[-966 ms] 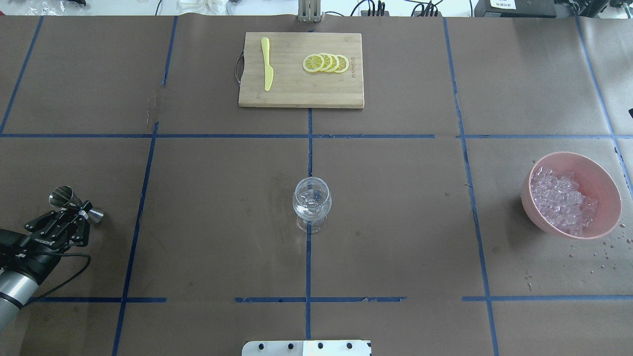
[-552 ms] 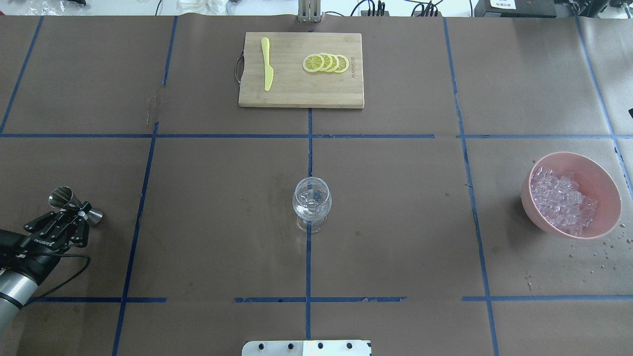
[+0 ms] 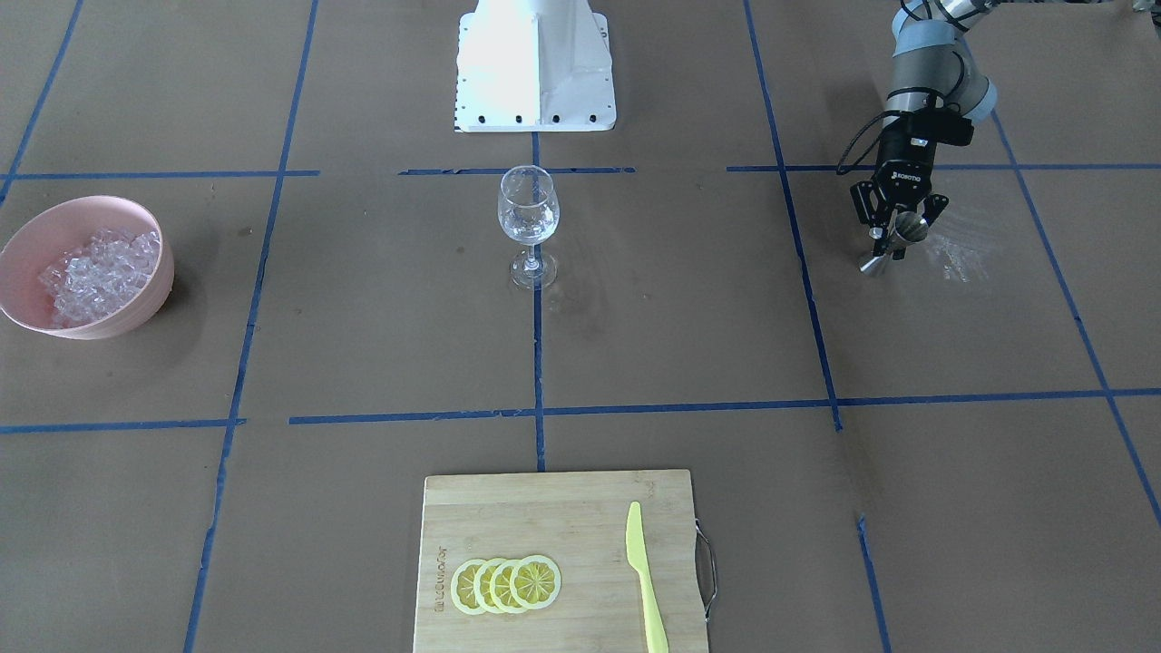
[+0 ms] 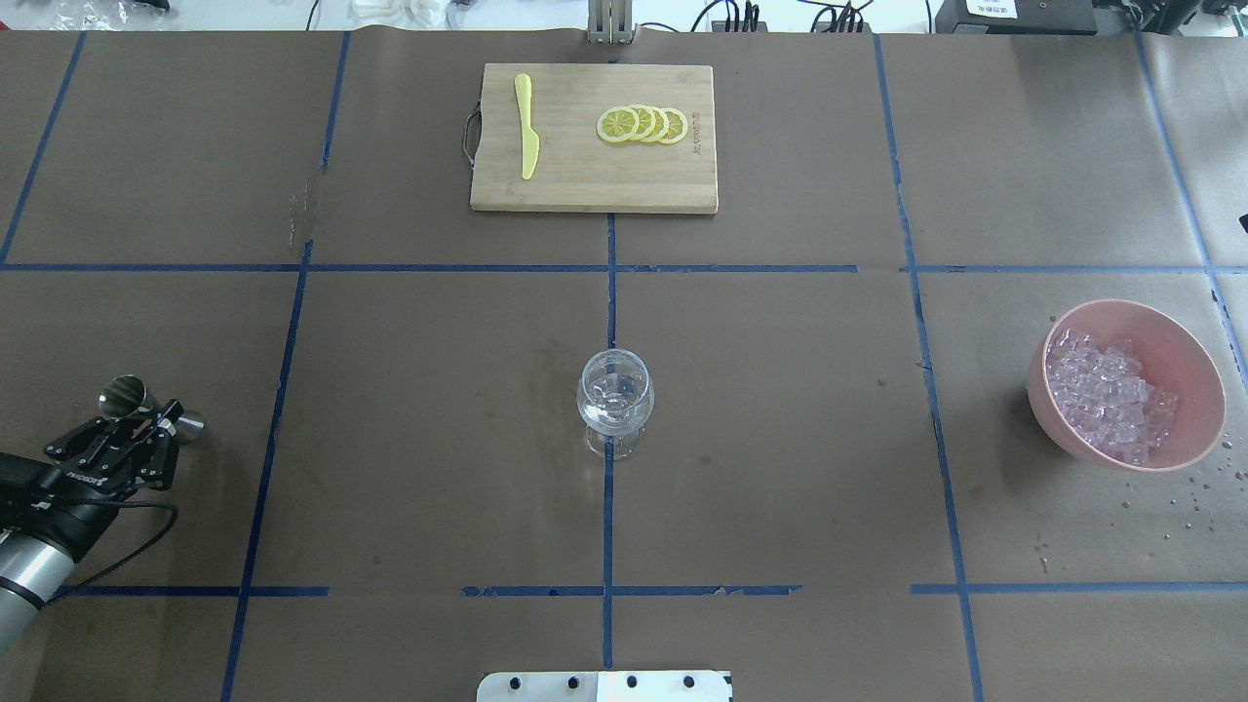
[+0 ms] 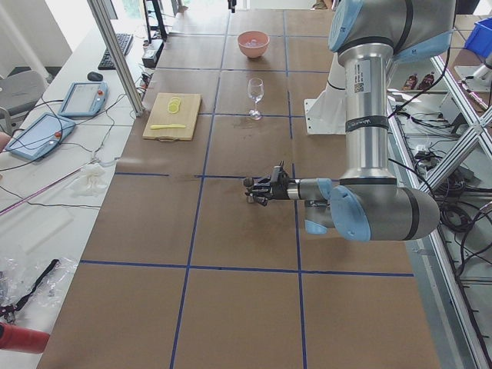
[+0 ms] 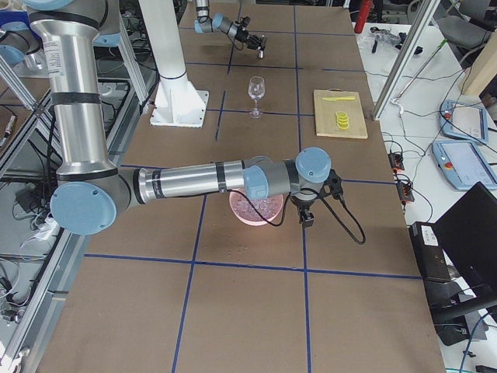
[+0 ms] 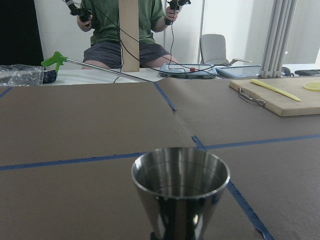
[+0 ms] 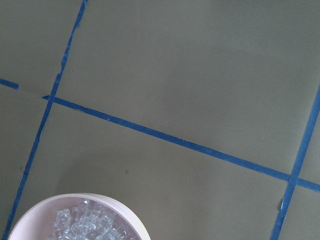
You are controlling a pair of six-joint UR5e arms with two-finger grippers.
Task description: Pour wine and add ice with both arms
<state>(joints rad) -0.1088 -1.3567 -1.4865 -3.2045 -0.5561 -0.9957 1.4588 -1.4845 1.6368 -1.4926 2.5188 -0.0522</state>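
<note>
My left gripper (image 4: 166, 416) is shut on the waist of a steel jigger (image 4: 132, 396) at the table's left edge, held tilted just above or on the paper. The jigger shows at the bottom middle of the left wrist view (image 7: 180, 185); in the front view the gripper (image 3: 893, 236) holds it low. The wine glass (image 4: 615, 398) stands at the table's middle and seems to hold a little clear liquid. The ice (image 4: 1107, 395) lies heaped in a pink bowl (image 4: 1197, 353) at the right. My right arm's wrist (image 6: 314, 167) hangs over that bowl; I cannot tell whether its gripper is open or shut. The right wrist view shows ice (image 8: 87, 225).
A wooden cutting board (image 4: 585, 185) with several lemon slices (image 4: 642, 125) and a yellow plastic knife (image 4: 526, 127) lies at the far middle. Water drops (image 4: 1185, 497) dot the paper near the bowl. The white pedestal base (image 3: 535, 63) stands in front of the glass.
My left gripper has hardly moved the jigger. The glass and the bowl have not moved.
</note>
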